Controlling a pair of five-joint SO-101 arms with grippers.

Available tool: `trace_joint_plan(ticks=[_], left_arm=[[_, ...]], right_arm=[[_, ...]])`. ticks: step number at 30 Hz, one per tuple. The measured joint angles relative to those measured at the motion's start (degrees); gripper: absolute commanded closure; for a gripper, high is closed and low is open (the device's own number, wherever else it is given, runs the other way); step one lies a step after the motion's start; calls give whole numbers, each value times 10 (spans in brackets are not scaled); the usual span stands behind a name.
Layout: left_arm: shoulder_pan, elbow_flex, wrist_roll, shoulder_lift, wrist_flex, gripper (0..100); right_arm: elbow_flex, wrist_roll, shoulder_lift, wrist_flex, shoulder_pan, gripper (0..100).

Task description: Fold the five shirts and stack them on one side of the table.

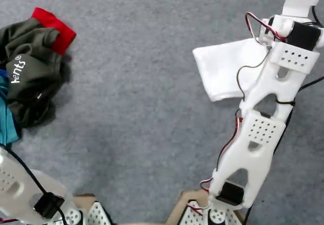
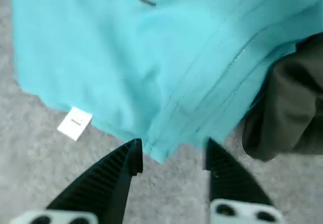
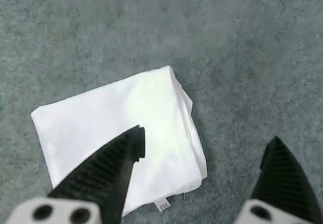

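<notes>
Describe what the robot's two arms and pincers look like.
Both arms are white plastic. The right arm has links with grids of small holes, black motors and thin red, black and white cables; a black cable runs over the left arm. The left pincer and right pincer have black, ribbed, tapering fingers on white bases with screw holes.

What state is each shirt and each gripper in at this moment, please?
white shirt: folded, lying flat.
turquoise shirt: unfolded, spread loosely.
dark olive shirt: crumpled, lying over the turquoise shirt's edge.
red shirt: crumpled, against the dark olive shirt.
left gripper: open, empty, over the turquoise shirt's hem.
right gripper: open, empty, over the white shirt's edge.
</notes>
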Motion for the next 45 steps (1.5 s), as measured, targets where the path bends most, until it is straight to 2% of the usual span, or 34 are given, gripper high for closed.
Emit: trace_joint_plan(ticks=[3, 7, 13, 18, 23, 26, 29, 31, 36, 39, 41, 43, 45], left_arm=[[0, 1, 6, 35, -25, 816], [0, -4, 8, 97, -36, 973], [0, -62, 4, 137, -4, 972], [0, -163, -6, 117, 110, 972], [11, -205, -7, -21, 142, 972], [54, -170, -7, -148, 144, 971], [142, -99, -7, -292, 144, 971], [236, -42, -7, -391, 145, 971], [563, 67, -7, -566, 123, 971], [770, 84, -13, -583, 99, 970], [891, 87, -44, -566, 96, 969], [992, 87, -63, -531, 96, 930], [1050, 76, -64, -485, 98, 850]], right_arm=[[0, 0, 0, 0, 0, 638], [0, 0, 0, 0, 0, 638], [0, 1, 0, 1, 0, 638], [0, 1, 0, 1, 0, 638], [0, 1, 0, 1, 0, 638], [0, 1, 0, 1, 0, 636], [0, -2, 0, 1, 0, 634], [0, -19, 0, 1, 0, 634], [-4, -47, 0, 1, 0, 634], [-7, -56, 0, 1, 0, 634], [-7, -60, 0, 1, 0, 634], [-7, -61, 0, 1, 0, 634], [-7, -61, 0, 1, -2, 634]])
